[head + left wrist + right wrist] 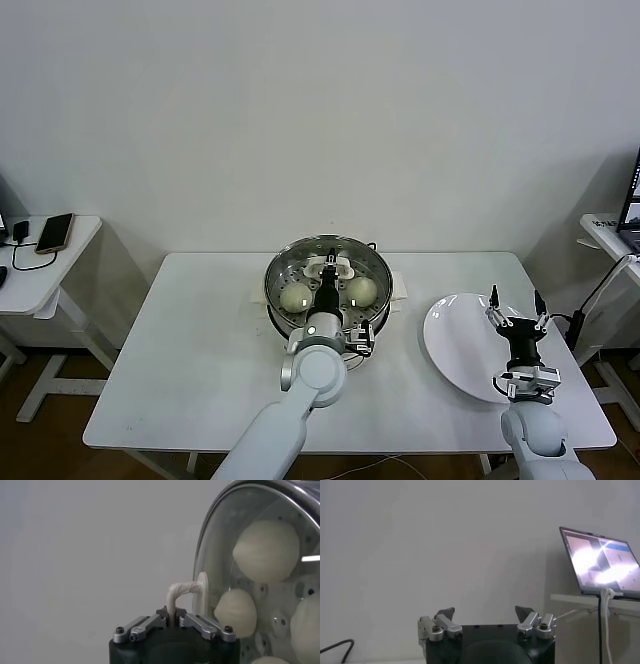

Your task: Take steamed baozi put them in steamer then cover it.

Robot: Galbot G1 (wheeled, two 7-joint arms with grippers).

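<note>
The steel steamer (372, 258) stands at the back middle of the white table. The clear glass cover (300, 262) lies over it, with cream-white baozi (295, 297) showing beneath. My left gripper (328, 275) is over the pot's centre, shut on the cover's white handle (329, 264). In the left wrist view my left gripper (171, 616) pinches the handle (182, 589), and the cover (220, 550) and the baozi (266, 550) behind the glass show beside it. My right gripper (514, 305) is open and empty above the white plate (455, 345); it also shows in the right wrist view (484, 614).
A side table with a phone (54, 232) and cables stands at the left. Another side table holds a laptop (632, 205) at the right, also in the right wrist view (600, 562). The table edge (300, 446) runs along the front.
</note>
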